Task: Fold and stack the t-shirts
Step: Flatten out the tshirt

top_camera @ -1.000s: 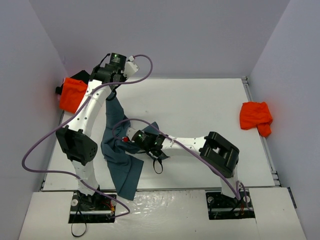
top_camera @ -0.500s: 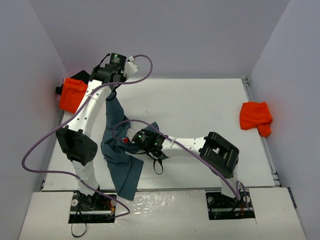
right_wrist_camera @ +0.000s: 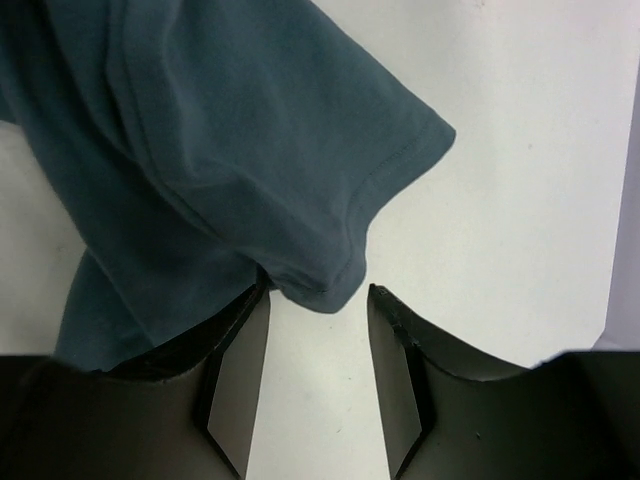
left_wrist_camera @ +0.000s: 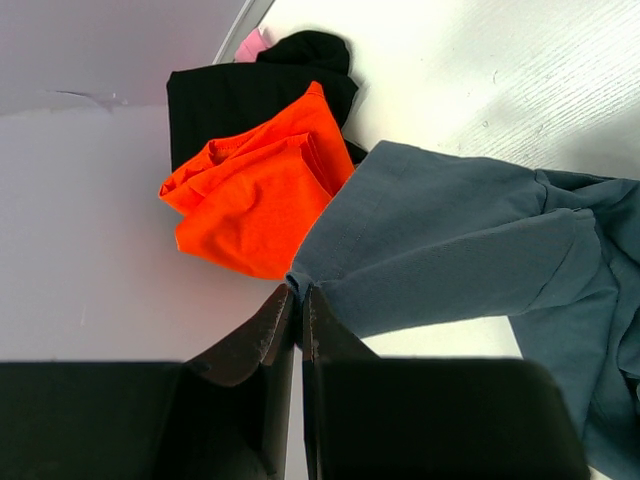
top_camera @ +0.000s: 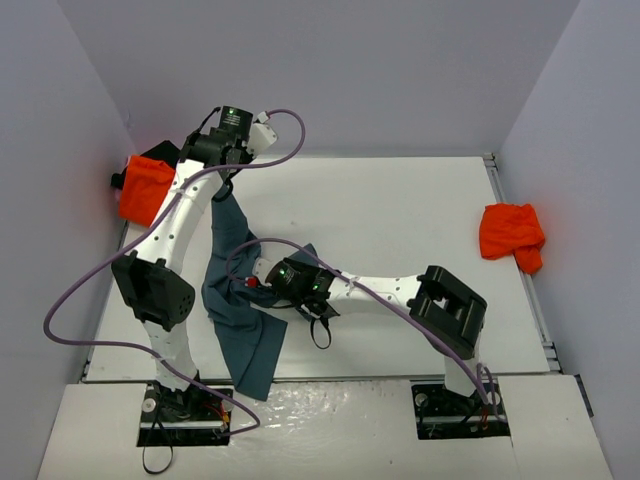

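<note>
Change: right end effector [right_wrist_camera: 318, 295] has just parted, letting go of the slate-blue t-shirt [right_wrist_camera: 220, 150].
Hold: left end effector [left_wrist_camera: 298, 295] clamped on its edge.
Meaning: probably a regrasp before folding.

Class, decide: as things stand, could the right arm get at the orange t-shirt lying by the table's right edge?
Probably yes: the right gripper is open, gripping nothing, and only bare table lies between it and the orange t-shirt.
</note>
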You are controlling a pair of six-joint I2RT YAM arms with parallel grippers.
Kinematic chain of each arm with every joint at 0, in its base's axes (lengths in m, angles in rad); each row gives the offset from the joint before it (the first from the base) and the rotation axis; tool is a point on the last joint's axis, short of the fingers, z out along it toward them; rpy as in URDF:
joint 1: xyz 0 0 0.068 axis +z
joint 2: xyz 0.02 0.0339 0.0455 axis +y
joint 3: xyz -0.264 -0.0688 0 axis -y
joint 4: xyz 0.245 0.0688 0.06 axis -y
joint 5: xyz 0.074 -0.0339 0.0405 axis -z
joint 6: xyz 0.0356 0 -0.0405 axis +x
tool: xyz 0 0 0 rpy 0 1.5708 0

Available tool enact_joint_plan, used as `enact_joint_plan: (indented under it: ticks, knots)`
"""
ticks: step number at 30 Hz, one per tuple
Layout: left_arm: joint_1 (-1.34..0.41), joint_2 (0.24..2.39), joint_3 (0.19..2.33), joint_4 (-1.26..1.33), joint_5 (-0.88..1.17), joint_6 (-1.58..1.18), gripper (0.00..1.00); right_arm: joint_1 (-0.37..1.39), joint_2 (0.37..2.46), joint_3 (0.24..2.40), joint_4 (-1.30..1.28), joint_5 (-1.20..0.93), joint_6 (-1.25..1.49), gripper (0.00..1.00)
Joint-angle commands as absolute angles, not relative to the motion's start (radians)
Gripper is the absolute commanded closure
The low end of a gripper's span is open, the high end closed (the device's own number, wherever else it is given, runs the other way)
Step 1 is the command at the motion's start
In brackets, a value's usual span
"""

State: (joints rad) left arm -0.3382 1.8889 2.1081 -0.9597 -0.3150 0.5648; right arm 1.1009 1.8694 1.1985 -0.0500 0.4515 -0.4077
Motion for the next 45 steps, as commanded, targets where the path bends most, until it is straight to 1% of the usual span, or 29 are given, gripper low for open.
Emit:
enact_joint_plan:
  ticks: [1,20,25,31,45]
  knots:
    - [-0.327,1.841,2.118,-0.915,-0.346,0.560,1.00,1.113,1.815,1.193,-0.061,0.423,-0.382,0.59]
    - [-0.321,1.839,2.111,-0.914,-0.337,0.557,1.00,1.115,1.946,1.223,-0.043,0.460,-0.399,0.59]
    - [-0.319,1.836,2.102,-0.907,-0.334,0.557,1.00,1.118,1.950,1.212,-0.011,0.512,-0.408,0.59]
    - [-0.318,1.834,2.099,-0.908,-0.333,0.557,1.00,1.125,1.932,1.202,0.049,0.596,-0.415,0.63]
    - [-0.317,1.831,2.090,-0.907,-0.333,0.557,1.00,1.131,1.963,1.198,0.061,0.592,-0.423,0.63]
